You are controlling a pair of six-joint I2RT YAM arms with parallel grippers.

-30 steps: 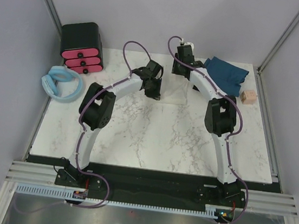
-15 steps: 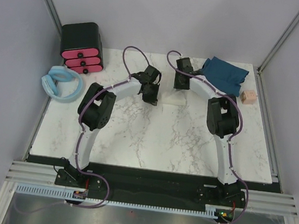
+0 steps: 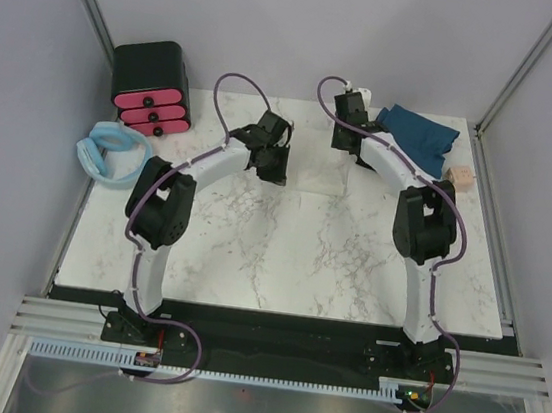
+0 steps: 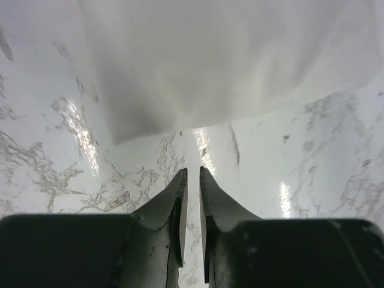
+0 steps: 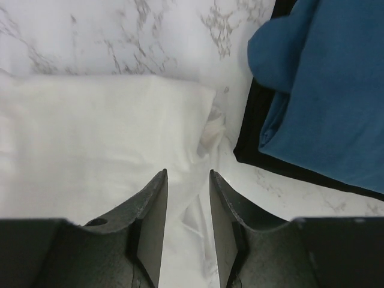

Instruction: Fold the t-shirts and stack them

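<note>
right hand [image 5: 187, 174] nearer teal shirt [image 5: 336, 90]

The cream-white t-shirt [image 5: 90, 138] lies rumpled, with folds. Its near edge is just ahead of the left gripper [image 4: 192, 171], and its rumpled, layered corner lies under and ahead of the right gripper [image 5: 187, 174]. The dark teal-blue t-shirt [image 5: 324, 90] sits bunched ahead and to the right of the right gripper, near the white one but not touching it.

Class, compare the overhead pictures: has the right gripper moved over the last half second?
Yes. The right gripper has gone back toward the table's far edge, now level with the teal-blue shirt.
</note>
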